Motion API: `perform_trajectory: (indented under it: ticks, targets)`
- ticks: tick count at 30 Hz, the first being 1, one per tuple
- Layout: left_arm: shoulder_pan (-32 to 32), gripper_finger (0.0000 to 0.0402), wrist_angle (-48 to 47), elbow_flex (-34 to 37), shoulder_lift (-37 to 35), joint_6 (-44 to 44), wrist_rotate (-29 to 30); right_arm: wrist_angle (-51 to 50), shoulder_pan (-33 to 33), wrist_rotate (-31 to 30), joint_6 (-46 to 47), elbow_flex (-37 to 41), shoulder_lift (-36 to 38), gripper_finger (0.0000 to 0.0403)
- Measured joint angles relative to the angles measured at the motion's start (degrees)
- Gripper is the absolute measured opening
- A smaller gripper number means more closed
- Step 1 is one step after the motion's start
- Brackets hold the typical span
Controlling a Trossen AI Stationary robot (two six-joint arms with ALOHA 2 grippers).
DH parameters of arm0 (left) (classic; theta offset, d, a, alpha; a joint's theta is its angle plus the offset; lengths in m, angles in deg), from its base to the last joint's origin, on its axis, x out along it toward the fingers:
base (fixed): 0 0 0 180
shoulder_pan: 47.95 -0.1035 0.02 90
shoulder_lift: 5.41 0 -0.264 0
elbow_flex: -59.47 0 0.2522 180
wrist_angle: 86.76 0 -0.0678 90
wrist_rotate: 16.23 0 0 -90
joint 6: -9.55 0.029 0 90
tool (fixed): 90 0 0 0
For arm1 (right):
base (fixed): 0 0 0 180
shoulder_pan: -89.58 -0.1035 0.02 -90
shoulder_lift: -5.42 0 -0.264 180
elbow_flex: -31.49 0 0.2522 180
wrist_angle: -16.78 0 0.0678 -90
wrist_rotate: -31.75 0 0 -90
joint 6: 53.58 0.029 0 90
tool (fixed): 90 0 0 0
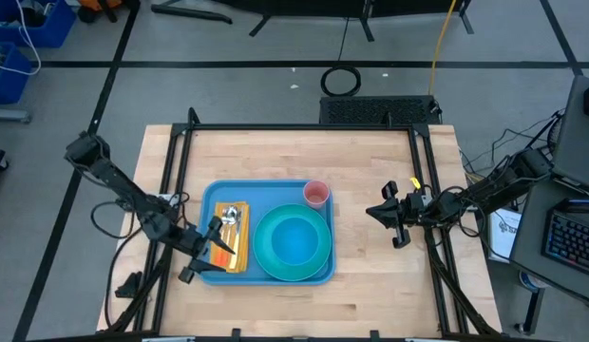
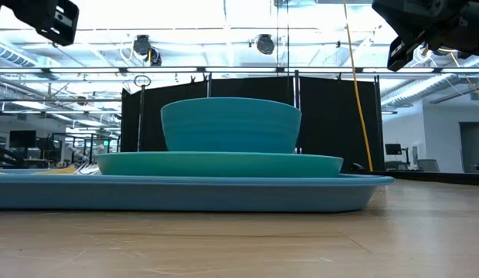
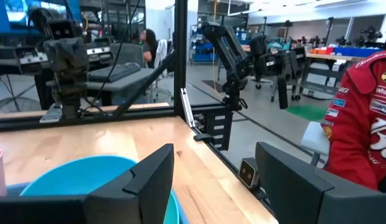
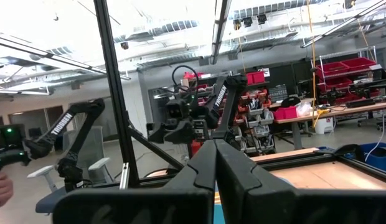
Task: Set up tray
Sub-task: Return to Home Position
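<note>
The tray (image 1: pixel 266 193) lies left of the table's (image 1: pixel 370 285) middle, long axis left-right. The left gripper (image 1: pixel 207 249), partly open and empty, hangs over its left rim; the right gripper (image 1: pixel 378 214), closed on nothing, waits near the right edge.

Bright, even overhead light; ceiling lights (image 2: pixel 185 15) glare white, shadows faint.

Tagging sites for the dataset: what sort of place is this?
Likely a robotics lab: another dark robot arm marked Trossen, red plastic storage bins on shelving, black curtain partition behind the wooden table.
</note>
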Motion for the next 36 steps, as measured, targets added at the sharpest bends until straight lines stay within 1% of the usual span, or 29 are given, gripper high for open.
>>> perform_trajectory:
  ticks: [7, 12, 20, 24, 36]
  targets:
    - [0.0, 0.023, -0.59, 4.74, -7.25, 1.5, -1.29, 0.0, -0.01, -0.01, 0.01, 0.0, 0.0, 0.0]
    - [0.0, 0.023, -3.59, 6.89, -12.46, 1.5, -1.26, 0.02, 0.01, -0.01, 0.01, 0.0, 0.0, 0.0]
    - [0.0, 0.023, -12.11, 7.3, -20.48, 1.97, -1.81, 0.0, 0.01, 0.01, 0.01, 0.0, 0.0, 0.0]
    - [0.16, 0.023, -16.34, 7.32, -24.31, 3.2, -3.26, 0.0, -0.01, -0.01, 0.01, 0.0, 0.0, 0.0]
    - [3.06, 0.023, -27.5, 7.32, -35.25, 6.32, -2.71, 0.0, -0.01, 0.01, 0.01, 0.0, 0.0, 0.0]
